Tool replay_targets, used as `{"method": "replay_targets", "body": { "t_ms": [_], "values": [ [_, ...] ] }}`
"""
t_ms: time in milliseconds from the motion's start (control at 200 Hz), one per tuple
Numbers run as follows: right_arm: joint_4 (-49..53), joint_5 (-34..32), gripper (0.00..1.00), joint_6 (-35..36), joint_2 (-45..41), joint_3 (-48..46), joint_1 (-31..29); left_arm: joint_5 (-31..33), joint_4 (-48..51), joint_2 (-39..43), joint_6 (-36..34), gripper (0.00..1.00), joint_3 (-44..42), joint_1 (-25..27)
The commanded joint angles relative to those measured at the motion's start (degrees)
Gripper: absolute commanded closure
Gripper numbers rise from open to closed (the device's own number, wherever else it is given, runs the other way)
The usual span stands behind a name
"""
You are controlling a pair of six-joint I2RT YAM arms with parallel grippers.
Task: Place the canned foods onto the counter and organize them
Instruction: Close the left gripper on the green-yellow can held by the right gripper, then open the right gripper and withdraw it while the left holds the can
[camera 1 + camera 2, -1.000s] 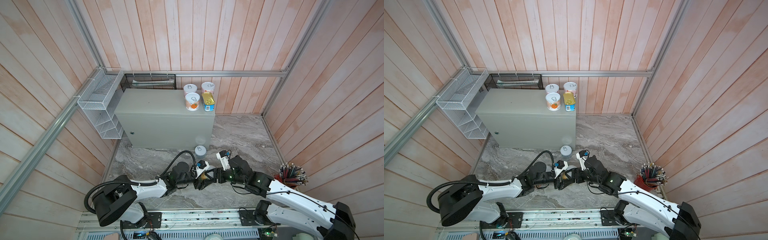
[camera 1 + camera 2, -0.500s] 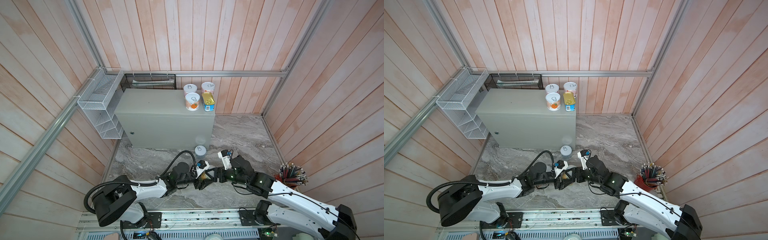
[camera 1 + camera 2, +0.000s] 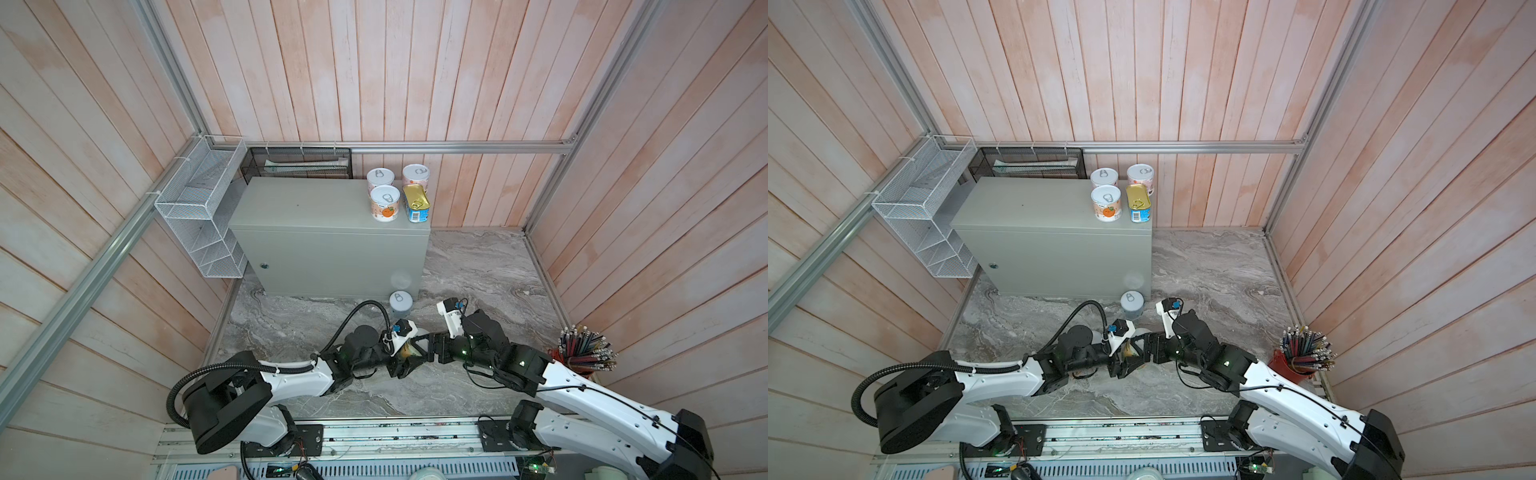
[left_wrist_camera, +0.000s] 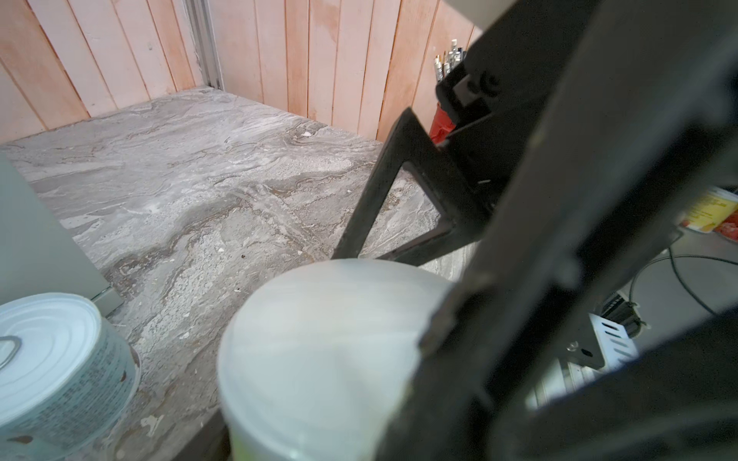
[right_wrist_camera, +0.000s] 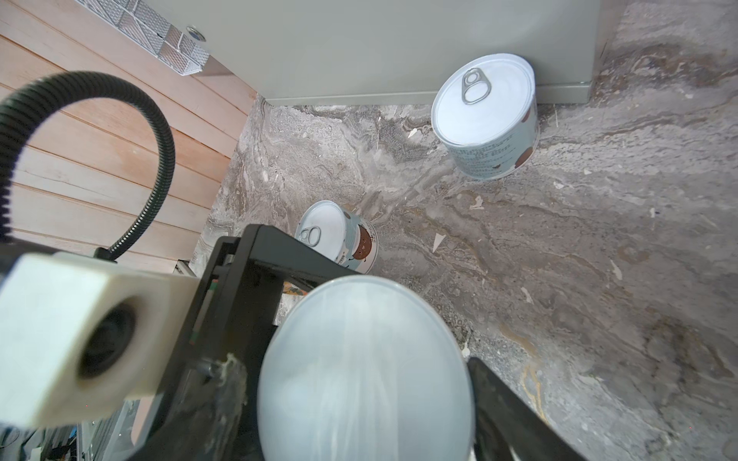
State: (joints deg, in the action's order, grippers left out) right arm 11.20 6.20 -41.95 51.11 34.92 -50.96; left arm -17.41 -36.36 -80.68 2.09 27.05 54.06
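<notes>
In both top views the two arms meet low over the grey-veined marble surface (image 3: 478, 266). The left gripper (image 3: 397, 362) and right gripper (image 3: 419, 354) crowd one short round pale-lidded can (image 3: 406, 351). It is well short of the large plain grey metal counter (image 3: 316, 208), where three round cans (image 3: 385, 201) and a gold-topped blue tin (image 3: 417, 203) stand at the far right corner. With two sets of jaws about one can, we judge the danger to be a tug. If either arm pulls away while the other grips, the can could twist loose and drop, or strike the pale blue pull-tab can (image 3: 400, 300) by the counter's front.

From the left wrist, the pale-lidded can (image 4: 331, 359) lies hard against a dark left finger (image 4: 499, 319), and we read that gripper as held wide about it.

From the right wrist, the right jaws stand wide either side of the lid (image 5: 363, 371). One finger (image 5: 503, 403) sits at the rim, but we cannot tell whether it presses. A brown-figured can (image 5: 343, 235) stands just beyond, within bumping reach.
</notes>
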Motion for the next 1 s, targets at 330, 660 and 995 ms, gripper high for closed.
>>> {"method": "replay_targets", "body": {
  "t_ms": [330,660,995],
  "values": [
    [2.3,-9.54,0.15,0.35,-3.21,1.83,-0.06,3.14,-1.65,1.23,0.9,0.48,-0.08,-0.11],
    [-4.87,-14.61,0.15,-3.64,-16.27,-10.29,-0.07,8.48,6.58,4.73,4.59,0.48,7.65,-0.01],
    [-8.58,-13.18,0.15,-4.25,-31.0,-18.99,-0.12,16.6,16.86,12.07,5.75,0.49,16.9,-0.01]
  ]
}}
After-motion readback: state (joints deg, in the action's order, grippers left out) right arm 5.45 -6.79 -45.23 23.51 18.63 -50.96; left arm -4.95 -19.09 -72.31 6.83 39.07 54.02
